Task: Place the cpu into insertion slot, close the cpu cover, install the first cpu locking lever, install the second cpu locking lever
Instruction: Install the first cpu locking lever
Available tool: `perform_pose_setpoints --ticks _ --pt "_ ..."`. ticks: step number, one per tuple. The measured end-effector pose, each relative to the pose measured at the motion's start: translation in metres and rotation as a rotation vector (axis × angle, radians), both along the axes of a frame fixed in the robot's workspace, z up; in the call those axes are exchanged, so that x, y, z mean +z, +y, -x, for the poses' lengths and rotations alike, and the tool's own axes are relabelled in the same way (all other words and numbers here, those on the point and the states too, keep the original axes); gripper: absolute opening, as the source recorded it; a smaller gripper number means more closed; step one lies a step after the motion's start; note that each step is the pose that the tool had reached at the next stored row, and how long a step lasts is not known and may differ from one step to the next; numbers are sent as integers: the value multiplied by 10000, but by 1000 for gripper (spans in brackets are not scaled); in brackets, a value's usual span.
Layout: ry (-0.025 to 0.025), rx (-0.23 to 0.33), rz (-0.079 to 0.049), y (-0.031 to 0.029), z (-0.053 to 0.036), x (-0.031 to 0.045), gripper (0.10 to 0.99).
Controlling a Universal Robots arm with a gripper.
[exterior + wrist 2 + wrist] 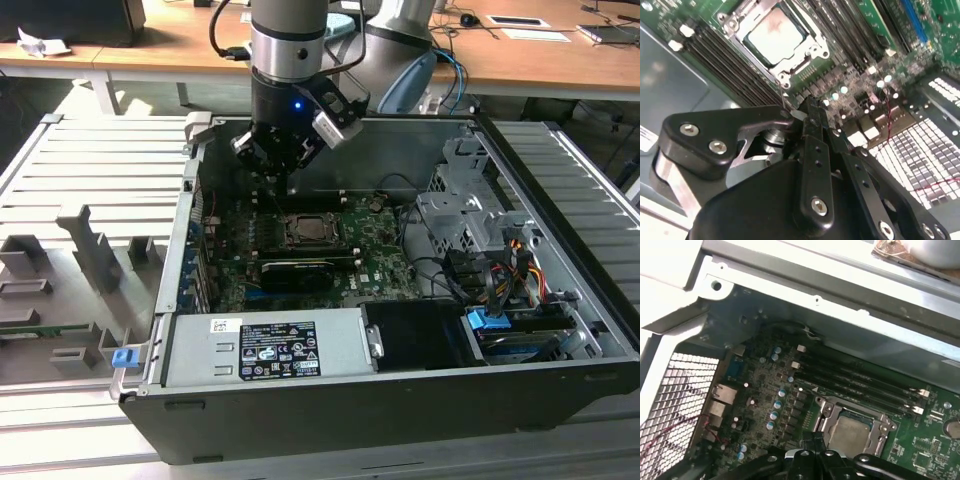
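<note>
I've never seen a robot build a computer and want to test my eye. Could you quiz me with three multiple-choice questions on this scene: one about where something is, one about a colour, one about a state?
1. Where is the cpu?
A. On the grey tray outside the case
B. In the insertion slot
C. On top of the power supply

2. What colour is the circuit board?
A. Red
B. White
C. Green

3. How does the cpu cover stand?
A. Lying flat, framing the chip
B. Swung upright
C. Taken off and lying beside the board

Answers:
1. B: both wrist views show the silvery chip seated in the socket.
2. C: the board around the socket is plainly green.
3. A: the metal frame lies level around the chip's edges.
</note>
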State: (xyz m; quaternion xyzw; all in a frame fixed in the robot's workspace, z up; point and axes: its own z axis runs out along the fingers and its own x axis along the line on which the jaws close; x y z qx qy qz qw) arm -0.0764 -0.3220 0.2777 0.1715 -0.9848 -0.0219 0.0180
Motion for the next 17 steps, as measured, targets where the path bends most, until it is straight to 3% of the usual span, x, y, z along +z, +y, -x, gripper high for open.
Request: perform_pose_setpoints --ticks 8,12,15,16,17 --pt "1 -961 1 1 7 -37 106" --pt "-10 -1797 4 2 11 -73 106" --pt "-118 -1830 -9 3 50 -77 106" --pt "-212 -1828 -18 2 79 -77 106" --pt "-376 -1831 -33 3 130 -77 106"
